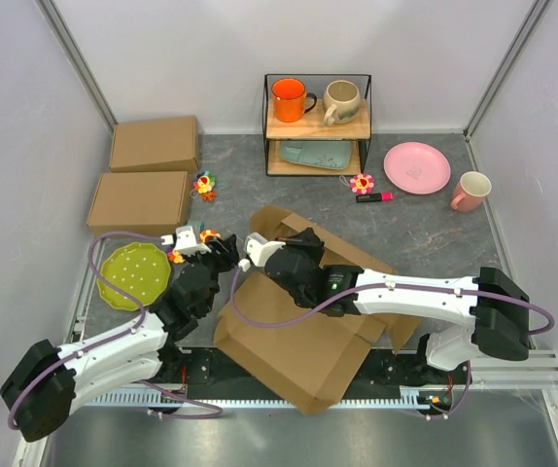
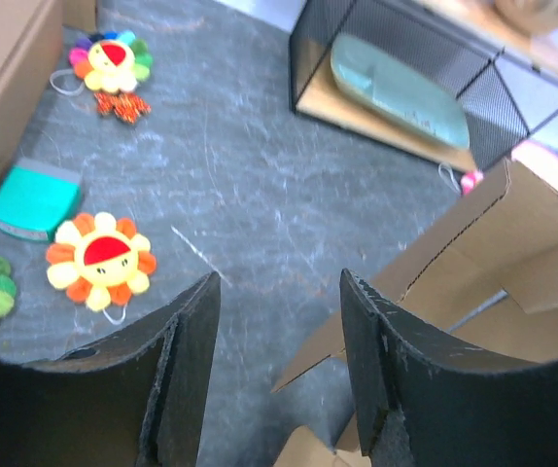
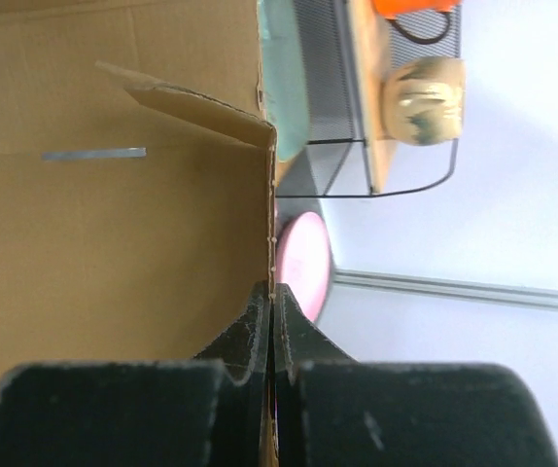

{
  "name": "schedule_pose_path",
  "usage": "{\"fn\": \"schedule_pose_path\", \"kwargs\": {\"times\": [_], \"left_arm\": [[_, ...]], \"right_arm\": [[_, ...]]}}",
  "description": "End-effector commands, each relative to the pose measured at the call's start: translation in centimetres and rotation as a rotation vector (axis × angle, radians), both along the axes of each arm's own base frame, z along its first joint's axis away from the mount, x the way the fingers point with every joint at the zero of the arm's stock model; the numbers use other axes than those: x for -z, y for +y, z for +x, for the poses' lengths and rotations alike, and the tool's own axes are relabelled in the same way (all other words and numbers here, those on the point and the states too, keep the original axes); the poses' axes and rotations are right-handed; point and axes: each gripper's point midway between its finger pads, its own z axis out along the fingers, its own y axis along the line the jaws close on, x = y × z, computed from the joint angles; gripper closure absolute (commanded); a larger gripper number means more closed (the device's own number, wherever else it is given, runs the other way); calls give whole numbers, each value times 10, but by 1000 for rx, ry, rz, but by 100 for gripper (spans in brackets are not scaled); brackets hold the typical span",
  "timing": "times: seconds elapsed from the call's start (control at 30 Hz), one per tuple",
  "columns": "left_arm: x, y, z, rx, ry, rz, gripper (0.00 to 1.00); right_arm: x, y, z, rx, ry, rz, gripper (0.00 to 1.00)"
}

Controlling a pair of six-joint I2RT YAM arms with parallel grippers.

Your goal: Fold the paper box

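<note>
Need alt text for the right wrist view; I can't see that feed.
The right gripper is shut on an edge of the paper box, whose brown cardboard fills the left half. Beyond it are a wire shelf holding a teal plate and a beige mug, and a pink plate.

Lab robot cell. White panels on aluminium posts stand behind and beside the rack; a rail carrying two arms lies well in front of it.

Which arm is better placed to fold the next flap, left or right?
Left, probably: the left pincer is open and empty beside the paper box, while the right pincer is shut on its edge.
</note>
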Motion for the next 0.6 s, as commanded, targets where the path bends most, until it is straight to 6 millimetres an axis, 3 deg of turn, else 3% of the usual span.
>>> {"fn": "schedule_pose_path", "kwargs": {"times": [0.0,0.07,0.1,0.27,0.43,0.57], "left_arm": [[-38,13,20,-63,-115,-117,40],[-39,15,26,-70,-126,-146,39],[-29,18,31,-82,-106,-157,39],[-20,3,49,4,-143,-187,40],[-15,-27,74,104,-128,-172,41],[-24,-43,85,170,-107,-187,40]], "right_arm": [[-39,-15,7,77,-137,-18,100],[-27,-16,6,74,-133,-33,100],[-22,-17,6,77,-131,-32,100],[7,-14,3,80,-82,-24,100],[13,-8,2,67,-42,0,100],[5,-8,3,65,-35,26,100]]}}
